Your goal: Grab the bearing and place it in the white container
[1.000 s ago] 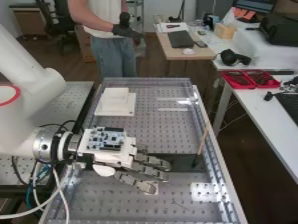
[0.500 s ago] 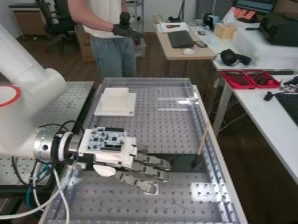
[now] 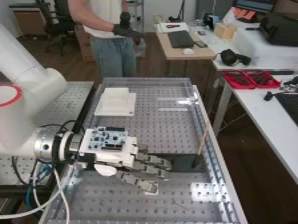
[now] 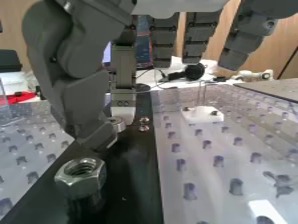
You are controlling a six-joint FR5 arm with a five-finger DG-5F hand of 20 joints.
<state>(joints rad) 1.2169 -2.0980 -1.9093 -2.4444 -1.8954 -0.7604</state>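
In the high view, the hand [image 3: 121,159] is over the perforated surface [image 3: 166,137], open, with its fingers [image 3: 153,171] spread and nearly straight, pointing toward the surface's long right-hand edge. A blue-and-white circuit board [image 3: 108,138] sits on its back. The white container [image 3: 112,106] rests flat at the far part of the surface, well apart from the fingers. A small white block [image 3: 152,189] shows beside a fingertip, and a thin stick [image 3: 201,142] leans near the right-hand edge, its dark end down by the dark strip [image 3: 185,162].

In the wrist view, the thumb and fingers of the hand [image 4: 78,92] hang apart over that strip. A round metal piece [image 4: 118,123], apparently the bearing, is on the strip just beside the thumb, partly hidden; contact with the hand cannot be told. Two smaller metal pieces [image 4: 144,124] sit near it, and a hex nut [image 4: 81,176] stands with its threaded hole upward.
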